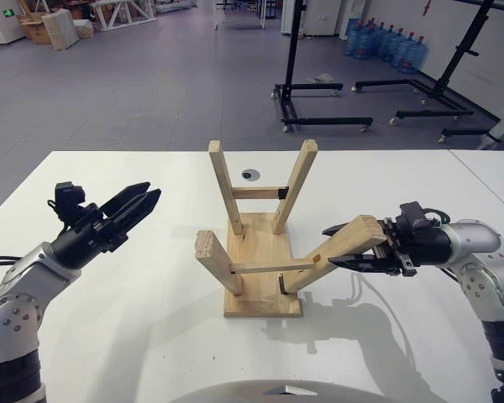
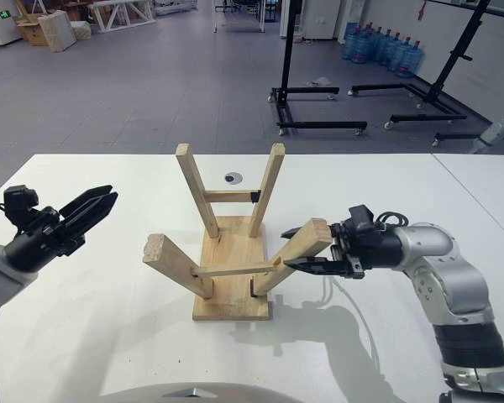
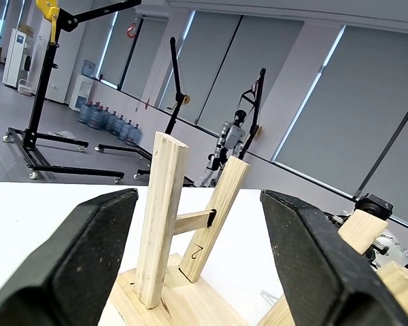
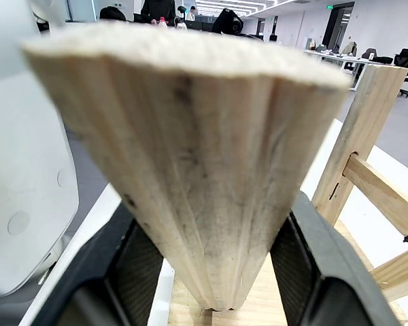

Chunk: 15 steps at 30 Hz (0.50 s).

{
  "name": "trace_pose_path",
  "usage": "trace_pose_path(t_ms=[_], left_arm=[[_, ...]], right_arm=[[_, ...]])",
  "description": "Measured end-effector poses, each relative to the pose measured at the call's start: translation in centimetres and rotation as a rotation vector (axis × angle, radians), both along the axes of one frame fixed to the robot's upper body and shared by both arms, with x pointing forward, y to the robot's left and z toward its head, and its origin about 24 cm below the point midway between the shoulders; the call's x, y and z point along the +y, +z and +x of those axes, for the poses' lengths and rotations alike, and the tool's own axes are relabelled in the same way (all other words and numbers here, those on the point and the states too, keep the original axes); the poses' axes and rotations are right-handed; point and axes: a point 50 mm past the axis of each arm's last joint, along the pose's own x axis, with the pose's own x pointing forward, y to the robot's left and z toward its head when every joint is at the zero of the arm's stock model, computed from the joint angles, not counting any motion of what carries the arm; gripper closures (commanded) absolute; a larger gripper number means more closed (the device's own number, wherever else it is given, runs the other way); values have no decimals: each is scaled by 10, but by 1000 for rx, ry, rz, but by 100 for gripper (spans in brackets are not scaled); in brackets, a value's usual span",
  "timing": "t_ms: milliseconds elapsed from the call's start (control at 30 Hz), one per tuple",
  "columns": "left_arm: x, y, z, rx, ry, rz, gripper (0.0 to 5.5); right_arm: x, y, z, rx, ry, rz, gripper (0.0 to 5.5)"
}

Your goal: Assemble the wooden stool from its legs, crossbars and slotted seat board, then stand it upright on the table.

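Note:
The wooden stool lies upside down, its seat board flat on the white table. Two far legs rise nearly straight, joined by a crossbar. The near left leg and near right leg splay outward, with a thin crossbar between them. My right gripper is shut on the upper end of the near right leg, one pad on each side. My left gripper hovers open to the left of the stool, apart from it, pointing at the far legs.
A round cable hole sits in the table behind the stool. A second table adjoins at the right. Black wheeled stands and water bottles are on the floor beyond. There is bare tabletop on both sides of the stool.

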Motion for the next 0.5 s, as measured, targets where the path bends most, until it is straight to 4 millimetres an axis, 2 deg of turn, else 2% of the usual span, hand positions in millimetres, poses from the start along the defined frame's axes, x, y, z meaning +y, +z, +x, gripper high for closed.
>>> trace_pose_path(t_ms=[500], left_arm=[[-5,-5,1,12,-13,17,220]], right_arm=[[9,-4,-5,-36,7,-31,345]])
